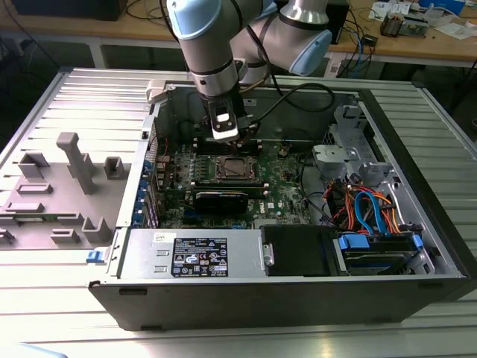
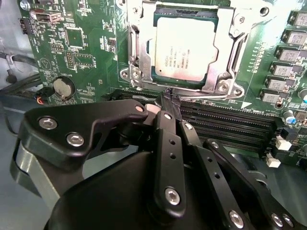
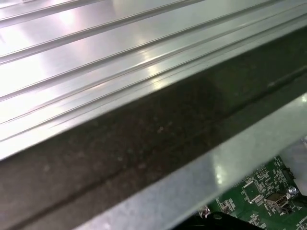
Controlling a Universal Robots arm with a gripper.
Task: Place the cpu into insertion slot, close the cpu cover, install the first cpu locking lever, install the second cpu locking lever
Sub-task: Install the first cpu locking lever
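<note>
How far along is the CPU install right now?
Done: the cpu lies in the insertion slot, and the cpu cover looks lowered over its edges. In hand: the gripper, fingertips together, hangs just beside the socket's rim. Left: whether either locking lever is latched, I cannot tell.

The arm [image 1: 203,41], silver with pale blue joint caps, bends at its upper joints and points its wrist [image 1: 216,86] straight down, the black gripper [image 1: 226,136] hanging below it, and in the second wrist view its fingers [image 2: 163,139] meet at the tips, holding nothing.
</note>
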